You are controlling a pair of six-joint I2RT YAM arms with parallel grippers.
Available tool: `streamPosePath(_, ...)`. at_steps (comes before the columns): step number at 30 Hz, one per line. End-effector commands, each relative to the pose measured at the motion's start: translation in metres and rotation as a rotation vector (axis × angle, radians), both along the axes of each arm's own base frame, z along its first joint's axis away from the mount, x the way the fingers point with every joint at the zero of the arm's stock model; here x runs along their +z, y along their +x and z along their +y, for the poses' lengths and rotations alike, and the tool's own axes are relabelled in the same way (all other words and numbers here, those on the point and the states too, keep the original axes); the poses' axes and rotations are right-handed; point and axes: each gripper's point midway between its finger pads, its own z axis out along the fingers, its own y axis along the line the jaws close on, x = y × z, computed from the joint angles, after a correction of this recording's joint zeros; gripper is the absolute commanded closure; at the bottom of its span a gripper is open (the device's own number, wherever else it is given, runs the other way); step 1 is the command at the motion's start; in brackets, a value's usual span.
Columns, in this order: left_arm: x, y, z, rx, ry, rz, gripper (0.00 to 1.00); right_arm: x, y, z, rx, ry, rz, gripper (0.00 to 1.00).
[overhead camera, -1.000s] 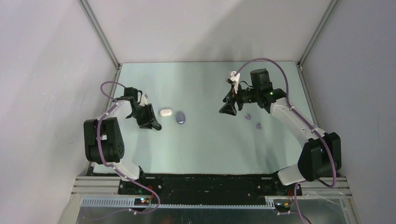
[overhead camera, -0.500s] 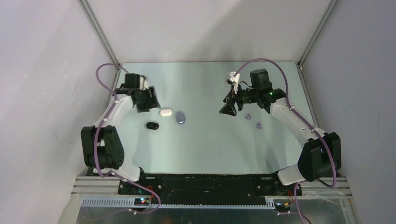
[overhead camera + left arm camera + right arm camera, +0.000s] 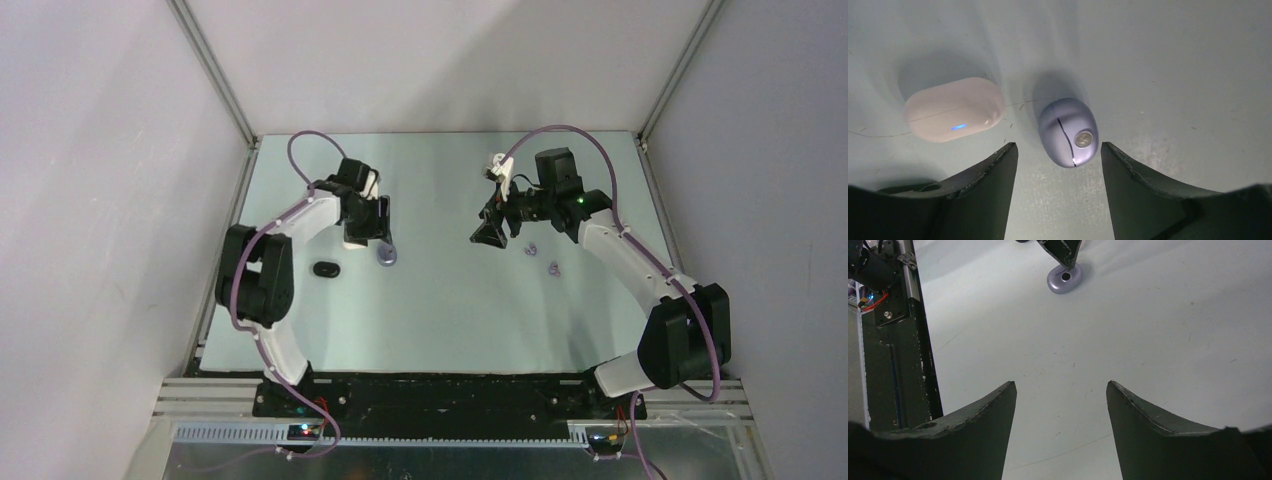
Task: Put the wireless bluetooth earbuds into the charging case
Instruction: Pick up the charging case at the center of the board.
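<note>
Left fingers (image 3: 993,185) and right fingers (image 3: 983,430) hang spread, empty. Lavender earbuds (image 3: 531,248), right of centre, look tiny, light, slippery; I'd pinch each across its body.

Robotics lab cell, plain white enclosure walls (image 3: 450,60), aluminium frame posts (image 3: 214,72), pale tabletop (image 3: 440,300), black mounting rail (image 3: 450,395), purple cables (image 3: 560,126).

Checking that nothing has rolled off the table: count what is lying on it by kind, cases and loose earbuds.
Charging cases: 3 (white case, lavender case, black case)
Loose earbuds in view: 2 (far lavender earbud, near lavender earbud)
Total: 5
</note>
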Motion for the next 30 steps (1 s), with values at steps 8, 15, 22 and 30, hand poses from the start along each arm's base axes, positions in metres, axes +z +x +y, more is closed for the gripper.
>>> streamPosePath(8,-0.012,0.008,-0.033,-0.102,0.015,0.039,0.48,0.014,0.002,0.001,0.008,0.019,-0.060,0.29)
streamPosePath(15,-0.010,-0.004,-0.075,-0.288,-0.020,0.046,0.58,0.014,0.005,-0.004,-0.008,0.011,-0.065,0.29)
streamPosePath(22,0.012,-0.019,-0.120,-0.480,-0.030,-0.048,0.60,0.011,0.011,-0.010,-0.025,0.011,-0.056,0.29)
streamPosePath(30,0.080,-0.001,-0.079,-0.375,-0.026,-0.284,0.51,-0.004,0.011,-0.002,0.031,-0.021,-0.078,0.29)
